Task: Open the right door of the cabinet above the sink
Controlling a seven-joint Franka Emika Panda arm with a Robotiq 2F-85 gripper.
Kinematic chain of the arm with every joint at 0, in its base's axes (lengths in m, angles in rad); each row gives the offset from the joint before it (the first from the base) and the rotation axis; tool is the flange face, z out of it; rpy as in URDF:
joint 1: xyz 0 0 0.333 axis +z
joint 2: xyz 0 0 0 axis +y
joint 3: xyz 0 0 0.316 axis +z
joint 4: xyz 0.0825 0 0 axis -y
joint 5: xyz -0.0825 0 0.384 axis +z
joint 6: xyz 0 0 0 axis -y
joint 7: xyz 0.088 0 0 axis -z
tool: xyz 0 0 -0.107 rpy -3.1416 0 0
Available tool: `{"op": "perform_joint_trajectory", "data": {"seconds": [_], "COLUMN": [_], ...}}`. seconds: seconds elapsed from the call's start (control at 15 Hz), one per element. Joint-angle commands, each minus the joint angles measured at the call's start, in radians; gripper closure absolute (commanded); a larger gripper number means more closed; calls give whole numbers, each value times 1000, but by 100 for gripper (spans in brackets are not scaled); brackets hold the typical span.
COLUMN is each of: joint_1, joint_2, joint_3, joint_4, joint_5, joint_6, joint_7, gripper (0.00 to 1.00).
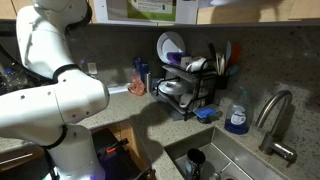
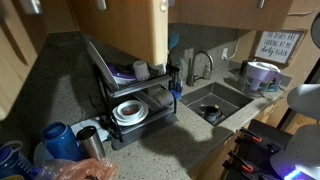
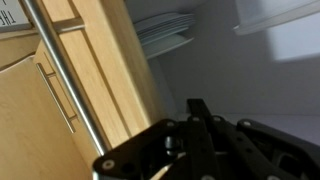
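Note:
The pale tan cabinet [image 2: 215, 10] hangs above the sink [image 2: 213, 100]. One door [image 2: 130, 28] stands swung outward over the dish rack. In the wrist view this door [image 3: 105, 70] shows edge-on at the left with its long metal bar handle [image 3: 62, 90]. Stacked white plates [image 3: 165, 32] show inside the open cabinet. My gripper [image 3: 200, 108] is dark at the bottom of the wrist view, just right of the door's edge. Its fingers look pressed together, and nothing shows between them. The gripper is out of frame in both exterior views. The sink also shows in an exterior view [image 1: 215, 160].
A black dish rack [image 1: 190, 85] with plates and bowls stands on the speckled counter [image 1: 120, 105] beside the curved faucet [image 1: 275, 115]. A blue soap bottle [image 1: 237, 118] stands by the faucet. My white arm [image 1: 50, 95] fills the left. Bottles [image 2: 60, 140] crowd a counter corner.

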Motion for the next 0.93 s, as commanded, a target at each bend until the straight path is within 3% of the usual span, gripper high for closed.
{"op": "perform_joint_trajectory", "data": {"seconds": [0.0, 0.87], "joint_1": [-21, 45], "joint_2": [-14, -48], "joint_3": [-100, -186], "joint_4": [-71, -139], "joint_5": [-29, -39], "joint_6": [-34, -25], "joint_7": [-34, -71], "gripper": [100, 100]}}
